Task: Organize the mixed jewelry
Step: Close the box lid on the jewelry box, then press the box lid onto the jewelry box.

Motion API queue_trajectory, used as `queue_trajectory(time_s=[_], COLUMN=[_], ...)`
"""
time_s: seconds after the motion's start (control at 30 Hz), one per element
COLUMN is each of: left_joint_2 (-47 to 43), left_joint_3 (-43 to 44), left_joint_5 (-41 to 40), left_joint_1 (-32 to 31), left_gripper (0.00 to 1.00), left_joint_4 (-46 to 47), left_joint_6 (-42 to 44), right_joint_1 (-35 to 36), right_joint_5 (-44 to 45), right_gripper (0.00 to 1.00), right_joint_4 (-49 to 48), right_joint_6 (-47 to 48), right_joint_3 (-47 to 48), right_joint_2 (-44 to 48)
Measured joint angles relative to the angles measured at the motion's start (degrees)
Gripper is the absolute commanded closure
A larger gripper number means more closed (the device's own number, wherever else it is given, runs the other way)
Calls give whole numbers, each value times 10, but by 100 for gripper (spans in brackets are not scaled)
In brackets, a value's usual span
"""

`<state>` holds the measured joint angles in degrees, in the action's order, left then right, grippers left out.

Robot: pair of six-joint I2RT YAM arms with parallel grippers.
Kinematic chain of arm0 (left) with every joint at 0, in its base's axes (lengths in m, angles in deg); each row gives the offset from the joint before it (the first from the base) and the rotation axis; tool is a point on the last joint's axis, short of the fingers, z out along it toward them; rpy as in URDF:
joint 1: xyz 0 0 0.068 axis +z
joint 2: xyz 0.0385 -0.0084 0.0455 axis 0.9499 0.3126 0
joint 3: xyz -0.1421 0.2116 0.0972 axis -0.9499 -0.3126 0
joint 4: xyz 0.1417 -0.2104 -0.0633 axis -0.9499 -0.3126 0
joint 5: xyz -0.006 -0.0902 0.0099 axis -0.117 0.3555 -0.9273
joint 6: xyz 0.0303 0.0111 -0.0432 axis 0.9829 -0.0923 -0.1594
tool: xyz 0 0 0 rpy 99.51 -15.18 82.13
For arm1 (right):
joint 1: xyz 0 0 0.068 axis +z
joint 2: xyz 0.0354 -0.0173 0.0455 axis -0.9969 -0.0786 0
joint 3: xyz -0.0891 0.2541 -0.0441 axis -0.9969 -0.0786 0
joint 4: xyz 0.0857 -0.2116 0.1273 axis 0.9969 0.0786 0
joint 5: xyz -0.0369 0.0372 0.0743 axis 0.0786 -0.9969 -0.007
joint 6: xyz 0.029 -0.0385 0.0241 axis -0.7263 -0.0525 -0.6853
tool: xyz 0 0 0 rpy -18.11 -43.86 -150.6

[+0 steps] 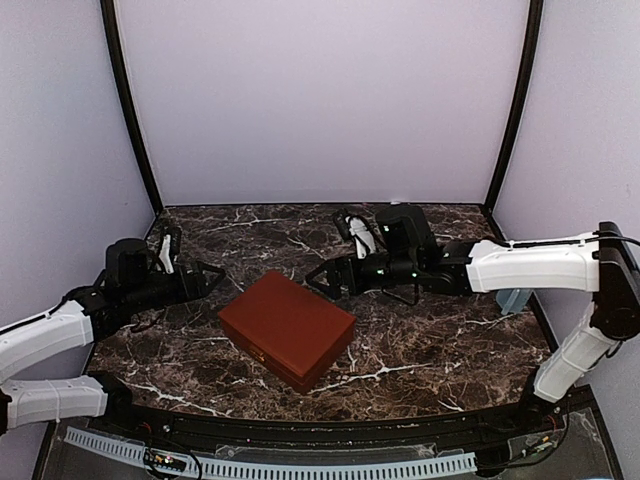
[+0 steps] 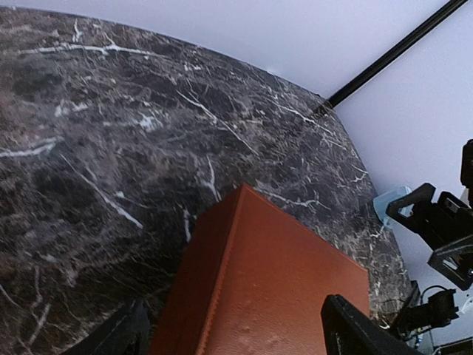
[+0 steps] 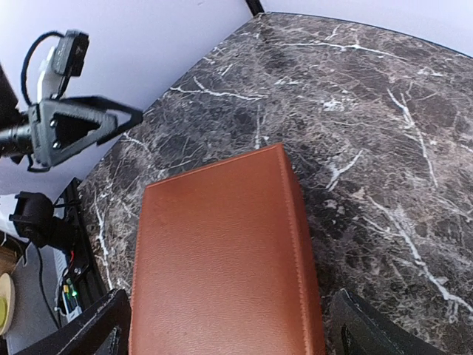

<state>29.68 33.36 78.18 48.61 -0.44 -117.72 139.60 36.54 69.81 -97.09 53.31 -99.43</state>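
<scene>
**Top external.** You have a closed reddish-brown box [image 1: 287, 328] with a grained, leather-like skin lying flat and turned corner-on at the middle of the dark marble-patterned table [image 1: 430, 345]. The left gripper [image 1: 212, 283] is raised just beside the box's left corner. The right gripper [image 1: 318, 280] is raised near its far corner. Both point inward at the box and neither touches it. Judgement: you are flanking the box from two sides so one arm can steady it while the other lifts the lid.

**Left wrist.** The box [image 2: 273, 288] fills the lower frame, one corner aimed away from the camera. The left gripper's fingers [image 2: 355, 329] show only as dark tips at the bottom corners, spread wide, with nothing between them but the box top below. The lid seam is not visible from here.

**Right wrist.** The box lid [image 3: 222, 259] is seen from above, flat and shut. The right gripper's fingers [image 3: 96, 329] stand wide apart at the bottom corners, empty and straddling the box's width. Judgement: that spread suits bracketing the box before closing.

**Task item.** The mixed jewelry appears in no view and none lies on the table. Judgement: it is probably inside the shut box, so opening comes first and sorting has not begun.
</scene>
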Motion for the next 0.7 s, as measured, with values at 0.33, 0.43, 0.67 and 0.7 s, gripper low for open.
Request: queue_trajectory(time_s=[0.33, 0.43, 0.67, 0.7], left_joint_2=[10, 23, 72, 82], left_joint_3=[-38, -49, -51, -51], left_joint_5=[10, 7, -8, -8], left_joint_1=[-56, -56, -57, -58], left_gripper=[16, 18, 28, 29], left_joint_4=[5, 0, -4, -4], left_joint_6=[-114, -120, -110, -109], right_joint_1=[17, 34, 73, 75], right_joint_5=[-16, -38, -93, -97], right_gripper=[34, 40, 51, 51], right_joint_4=[6, 0, -15, -16], right_joint_6=[33, 40, 41, 41], right_joint_3=[0, 1, 5, 6], right_joint_2=[-12, -23, -81, -89])
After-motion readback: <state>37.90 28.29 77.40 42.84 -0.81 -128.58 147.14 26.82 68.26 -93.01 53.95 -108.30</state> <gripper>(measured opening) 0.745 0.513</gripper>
